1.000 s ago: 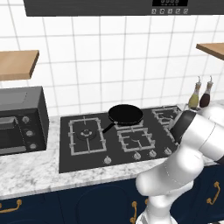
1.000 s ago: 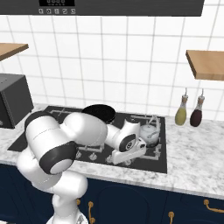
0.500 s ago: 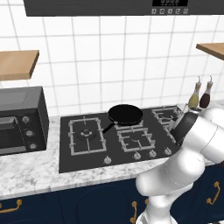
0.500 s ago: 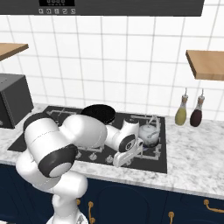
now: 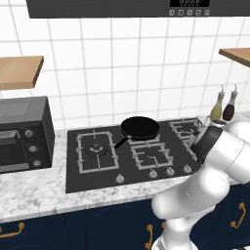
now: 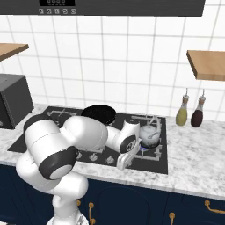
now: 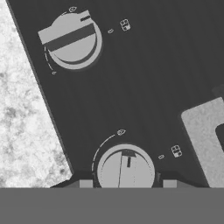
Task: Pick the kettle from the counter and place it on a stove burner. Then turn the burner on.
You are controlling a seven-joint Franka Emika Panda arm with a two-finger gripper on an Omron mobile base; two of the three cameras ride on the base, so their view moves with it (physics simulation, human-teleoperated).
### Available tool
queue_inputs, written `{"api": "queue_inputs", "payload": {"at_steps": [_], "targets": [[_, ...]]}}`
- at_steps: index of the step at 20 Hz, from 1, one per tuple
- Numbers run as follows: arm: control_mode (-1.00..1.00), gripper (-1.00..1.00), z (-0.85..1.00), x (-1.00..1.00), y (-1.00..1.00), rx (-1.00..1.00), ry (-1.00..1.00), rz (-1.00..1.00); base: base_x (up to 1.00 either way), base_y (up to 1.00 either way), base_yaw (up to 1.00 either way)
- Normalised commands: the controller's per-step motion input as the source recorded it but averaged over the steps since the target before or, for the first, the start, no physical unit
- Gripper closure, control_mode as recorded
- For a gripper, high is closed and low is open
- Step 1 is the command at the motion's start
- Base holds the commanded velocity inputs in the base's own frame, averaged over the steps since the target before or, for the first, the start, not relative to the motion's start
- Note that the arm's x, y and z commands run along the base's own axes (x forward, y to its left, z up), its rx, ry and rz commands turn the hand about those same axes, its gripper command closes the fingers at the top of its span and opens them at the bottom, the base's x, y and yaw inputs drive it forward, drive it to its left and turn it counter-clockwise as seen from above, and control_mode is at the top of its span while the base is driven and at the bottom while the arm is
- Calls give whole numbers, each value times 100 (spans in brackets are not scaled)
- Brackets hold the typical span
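The silver-grey kettle stands upright on the front right burner of the black stove, with a blue flame at its base. My gripper hangs at the stove's front edge, pointing down at the knob row, left of and below the kettle. In the hand view a round knob sits between my two fingertips, which stand apart on either side of it with small gaps, so the gripper is open. A second knob lies farther off. My arm covers the kettle in the left base view.
A black frying pan rests on a rear burner. Two slim bottles stand on the marbled counter right of the stove. A black toaster oven sits at the far left. Wooden shelves hang on the wall.
My hand has twisted about its own axis, staying nearly in place over the knob. The kettle stays on its burner.
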Motion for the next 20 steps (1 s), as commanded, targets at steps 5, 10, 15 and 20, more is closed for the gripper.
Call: {"api": "queue_inputs", "payload": {"at_steps": [5, 10, 15, 20], "targets": [[-100, 100, 0, -1, 0, 0, 0, 6, 0, 0, 0], [-100, -100, 0, 0, 0, 0, 0, 0, 0, 0, 0], [-100, -100, 2, 0, 0, -2, 0, 0, 0, 0, 0], [-100, -100, 8, 0, 0, -1, -2, 0, 0, 0, 0]]}}
